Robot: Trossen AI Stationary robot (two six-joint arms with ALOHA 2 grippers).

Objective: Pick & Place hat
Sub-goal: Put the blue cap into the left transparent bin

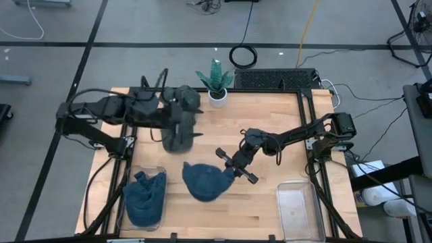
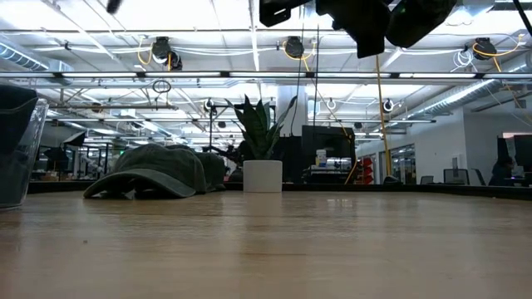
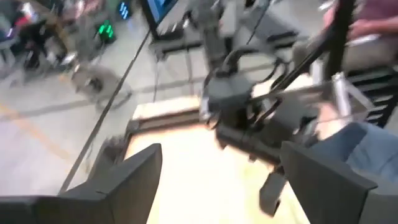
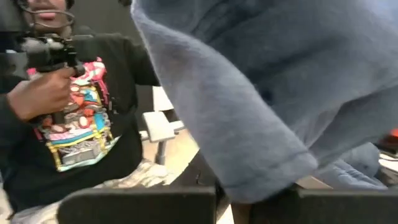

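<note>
A blue-grey knit hat (image 1: 201,182) is in my right gripper (image 1: 234,169), over the table's near middle; it fills the right wrist view (image 4: 267,81), where the gripper (image 4: 233,202) is shut on it. A dark green cap (image 1: 178,135) rests brim down on the wood (image 2: 154,170), toward the far left. My left gripper (image 1: 189,116) hovers above that cap, open, with nothing between its fingers (image 3: 221,186). More blue hats (image 1: 145,192) lie in the bin at the near left. My right gripper pinches the blue-grey hat between its two fingers at the edge (image 4: 261,180) facing the table's right. The fingers come from the right, held level. The hat hangs off them toward the left; the low view shows nothing of it on the wood, so it is lifted clear.
A potted plant (image 1: 216,84) stands at the far edge, beside the green cap. An empty clear bin (image 1: 297,206) sits at the near right, and the bin holding hats (image 1: 128,217) at the near left. A person (image 4: 68,112) in a black printed shirt stands beyond the table.
</note>
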